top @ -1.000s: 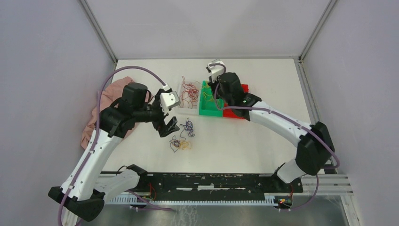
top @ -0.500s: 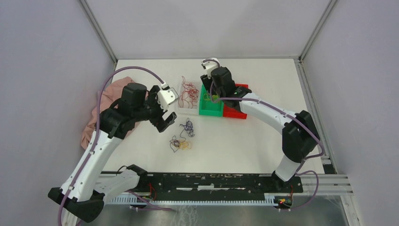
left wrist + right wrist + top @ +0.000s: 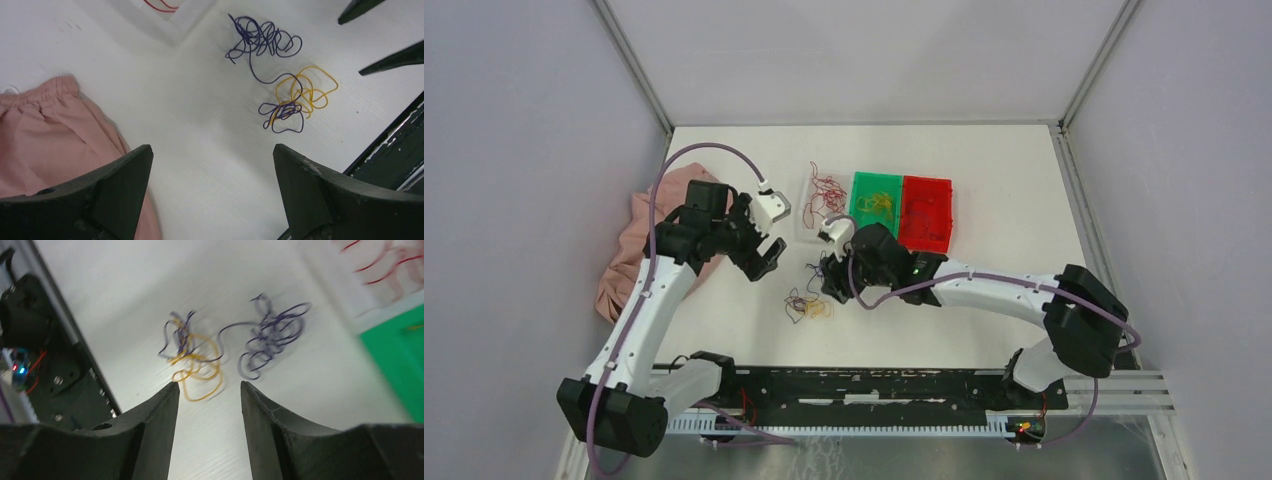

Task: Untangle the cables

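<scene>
Right pincer (image 3: 207, 386): narrow gap, empty. Just beyond its tips: yellow cable (image 3: 195, 359), knotted with purple cable (image 3: 272, 335), whose main clump lies further out. Handling: close on one yellow loop clear of purple strands; draw away slowly. Left pincer (image 3: 210, 150): wide, empty, cables well ahead; could pin purple.

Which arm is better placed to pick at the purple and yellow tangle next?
Right. The right gripper hangs over the purple and yellow cables, jaws open; the left gripper sits farther off, near the pink cloth.
</scene>
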